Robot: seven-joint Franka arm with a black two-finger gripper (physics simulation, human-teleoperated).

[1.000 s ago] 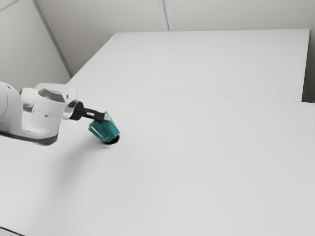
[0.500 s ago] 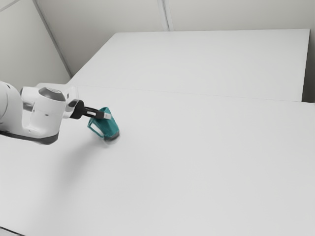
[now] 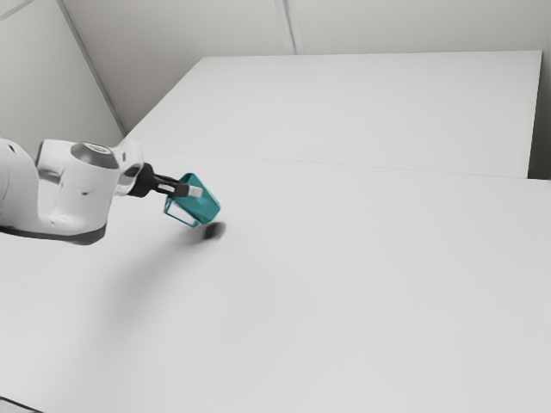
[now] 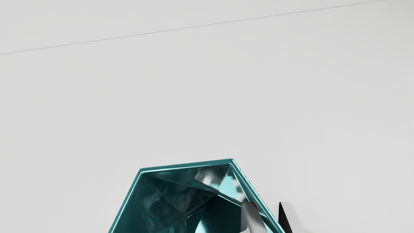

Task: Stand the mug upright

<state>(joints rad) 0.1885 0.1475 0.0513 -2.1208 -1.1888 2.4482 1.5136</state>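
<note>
Your gripper (image 3: 195,191) is clamped on the wall of the teal mug (image 3: 205,209) near its rim (image 4: 187,164) — in the wrist view you can see one finger (image 4: 253,216) inside the mug and the other finger (image 4: 292,216) outside. You have the mug tilted above the table (image 3: 344,284), toward the exterior view's left, its dark shadow (image 3: 214,231) close to its base. Its handle (image 3: 182,220) is on the side toward the exterior view's left — the mug isn't upright.
</note>
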